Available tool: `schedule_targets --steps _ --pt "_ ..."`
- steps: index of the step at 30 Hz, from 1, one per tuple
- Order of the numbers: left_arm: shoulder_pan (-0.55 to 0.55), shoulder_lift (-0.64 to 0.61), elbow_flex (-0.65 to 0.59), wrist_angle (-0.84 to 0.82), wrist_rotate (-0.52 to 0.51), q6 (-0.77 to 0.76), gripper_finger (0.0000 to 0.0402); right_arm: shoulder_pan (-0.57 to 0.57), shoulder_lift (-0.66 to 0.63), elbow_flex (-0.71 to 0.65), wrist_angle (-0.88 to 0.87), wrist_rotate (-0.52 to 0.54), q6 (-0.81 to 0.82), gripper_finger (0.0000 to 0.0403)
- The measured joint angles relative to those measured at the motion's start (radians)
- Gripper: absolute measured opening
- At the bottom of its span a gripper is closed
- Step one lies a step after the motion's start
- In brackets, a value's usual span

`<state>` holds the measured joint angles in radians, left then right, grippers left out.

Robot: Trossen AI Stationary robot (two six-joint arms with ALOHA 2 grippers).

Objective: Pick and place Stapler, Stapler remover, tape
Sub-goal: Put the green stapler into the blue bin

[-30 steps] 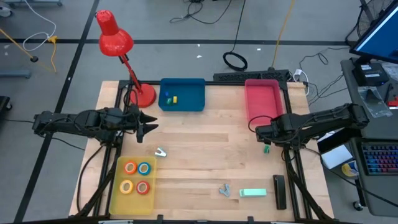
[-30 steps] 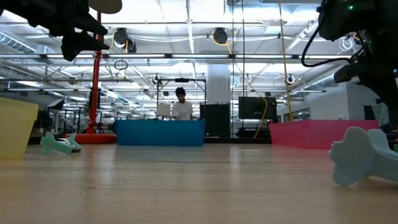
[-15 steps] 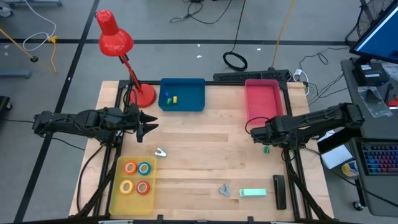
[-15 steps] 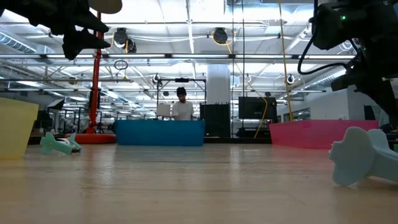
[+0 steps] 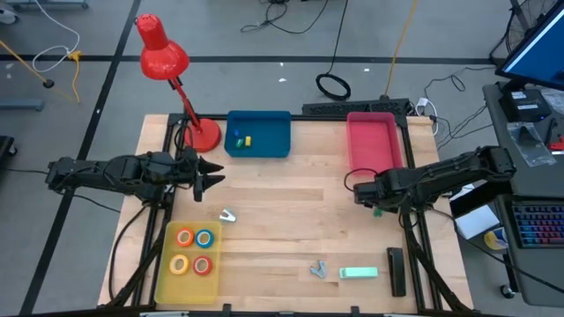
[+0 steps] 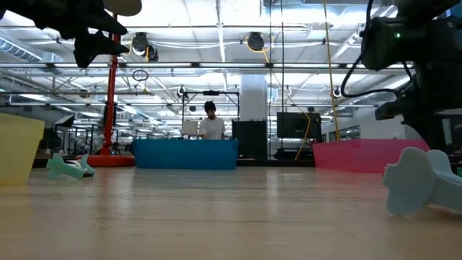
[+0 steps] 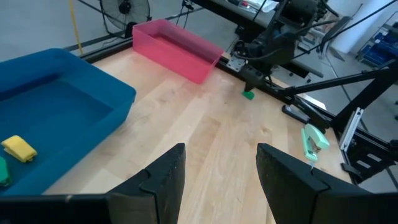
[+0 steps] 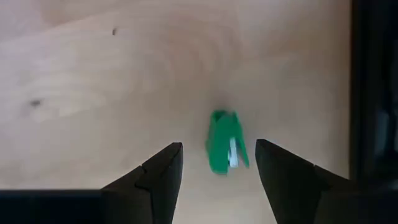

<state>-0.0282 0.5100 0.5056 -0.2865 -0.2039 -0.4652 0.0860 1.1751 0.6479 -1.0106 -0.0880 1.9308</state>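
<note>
Task state: four tape rolls (image 5: 194,250) lie in the yellow tray (image 5: 164,280), while the stapler (image 5: 359,273) and what may be the remover (image 5: 227,215) remain on the table (image 5: 282,229); left gripper (image 5: 214,180) released, right gripper (image 5: 360,195) released above a green piece (image 8: 222,149).

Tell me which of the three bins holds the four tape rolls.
The yellow bin at the table's front left; its blue, orange, red and yellow tape rolls sit inside. The blue bin has small bits; the pink bin looks empty.
</note>
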Motion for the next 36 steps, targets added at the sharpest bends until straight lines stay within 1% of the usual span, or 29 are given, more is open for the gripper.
schedule_targets --steps 3,7,10,15,18,26,30,36 --pt "0.001 0.0 0.0 0.0 0.003 -0.001 0.0198 0.002 0.0 -0.01 -0.021 -0.018 0.01 0.0196" --pt "0.001 0.0 0.0 0.0 0.003 -0.001 0.0198 0.0 0.001 -0.01 -0.023 0.011 0.02 0.0196" --pt "0.001 0.0 0.0 -0.001 0.003 -0.001 0.0198 0.001 0.004 -0.02 -0.021 0.007 0.022 0.0196" --pt "0.001 0.0 0.0 -0.001 0.003 0.002 0.0198 0.001 0.004 -0.111 0.091 -0.047 0.047 0.0196" --pt "0.001 0.0 0.0 -0.001 0.003 0.003 0.0198 0.001 -0.001 -0.157 0.187 -0.05 0.065 0.0196" --pt "0.001 0.0 0.0 0.0 0.003 0.002 0.0198 0.001 0.003 -0.17 0.195 -0.046 0.085 0.0194" --pt "0.001 0.0 0.0 -0.001 0.003 0.003 0.0198 0.001 0.003 -0.17 0.194 -0.045 0.094 0.0177" --pt "0.001 0.0 0.0 -0.001 0.003 0.008 0.0198 0.001 0.003 -0.171 0.191 -0.046 0.093 0.0135"
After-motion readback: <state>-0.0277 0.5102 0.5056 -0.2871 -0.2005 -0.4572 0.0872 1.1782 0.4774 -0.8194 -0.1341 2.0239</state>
